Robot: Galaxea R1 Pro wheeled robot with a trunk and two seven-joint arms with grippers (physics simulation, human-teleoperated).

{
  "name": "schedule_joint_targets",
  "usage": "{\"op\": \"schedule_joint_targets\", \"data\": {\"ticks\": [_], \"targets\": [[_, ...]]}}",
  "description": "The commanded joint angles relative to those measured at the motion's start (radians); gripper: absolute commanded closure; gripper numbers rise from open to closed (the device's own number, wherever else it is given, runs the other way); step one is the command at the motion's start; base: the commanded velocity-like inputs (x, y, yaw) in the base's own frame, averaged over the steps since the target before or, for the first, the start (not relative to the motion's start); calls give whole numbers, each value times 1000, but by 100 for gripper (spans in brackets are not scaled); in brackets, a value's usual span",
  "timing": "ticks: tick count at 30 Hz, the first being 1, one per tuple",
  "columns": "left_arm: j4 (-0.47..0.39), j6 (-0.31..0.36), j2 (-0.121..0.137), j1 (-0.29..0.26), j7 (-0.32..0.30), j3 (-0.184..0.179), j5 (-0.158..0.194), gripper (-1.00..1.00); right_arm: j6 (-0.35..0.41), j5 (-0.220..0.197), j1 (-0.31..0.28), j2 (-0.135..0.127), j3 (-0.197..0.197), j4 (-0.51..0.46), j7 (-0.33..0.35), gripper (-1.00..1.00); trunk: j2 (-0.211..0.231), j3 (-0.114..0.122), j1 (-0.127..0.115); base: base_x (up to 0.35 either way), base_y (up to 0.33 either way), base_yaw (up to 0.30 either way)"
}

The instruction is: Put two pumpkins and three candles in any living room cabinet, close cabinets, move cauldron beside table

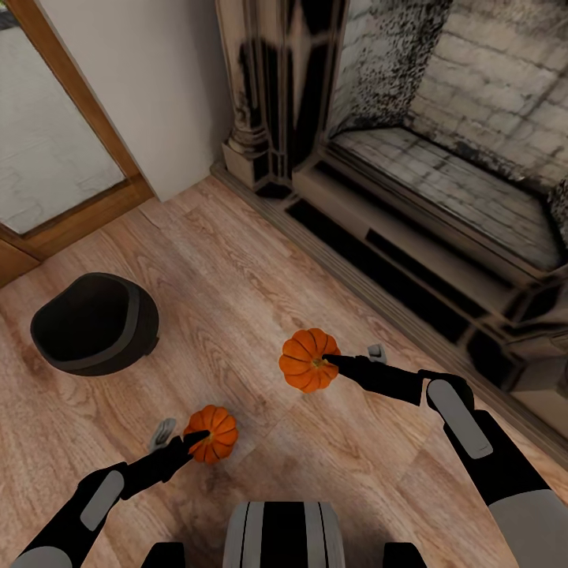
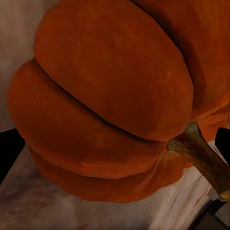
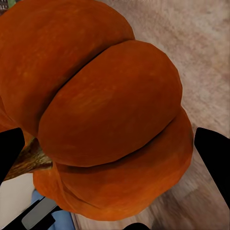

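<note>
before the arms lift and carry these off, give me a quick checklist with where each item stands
1. Left gripper shut on the left pumpkin: ok, the pumpkin sits between the fingers in the left wrist view.
2. Right gripper shut on the right pumpkin: ok, fingers flank it.
3. Both pumpkins off the floor: cannot tell.
4. Cauldron clear of both arms: ok, it sits apart on the left.
5. Fireplace clear of the right arm: ok, but close.
6. Cabinet open and ready: cannot tell.

Cauldron [image 1: 95,323] left of two pumpkins [image 1: 309,360].
</note>
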Motion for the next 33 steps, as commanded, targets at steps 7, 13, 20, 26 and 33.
{"op": "schedule_joint_targets", "data": {"ticks": [7, 13, 20, 26, 33], "targets": [[0, 9, 1, 0, -3, 3, 6, -100, 2, 3, -1, -1, 1, 0, 3, 100, 0, -1, 0, 10, 0, 0], [0, 10, 1, 0, -3, 3, 8, -100, 3, 3, 0, -1, 1, 0, 3, 100, 0, -1, 0, 0, 0, 0], [0, 8, 1, 0, -15, 4, 9, -100, 3, 3, 0, -1, 1, 0, 3, 100, 0, -1, 0, 25, 0, 0], [0, 7, 1, 0, -17, 4, 8, -100, 3, 3, -1, -1, 1, -1, 3, 100, 0, -1, 0, 3, -55, 0], [1, 7, 1, 0, -17, 4, 7, -100, 3, 4, 0, -1, 1, -1, 3, 100, 0, -1, 0, 0, -29, 0]]}}
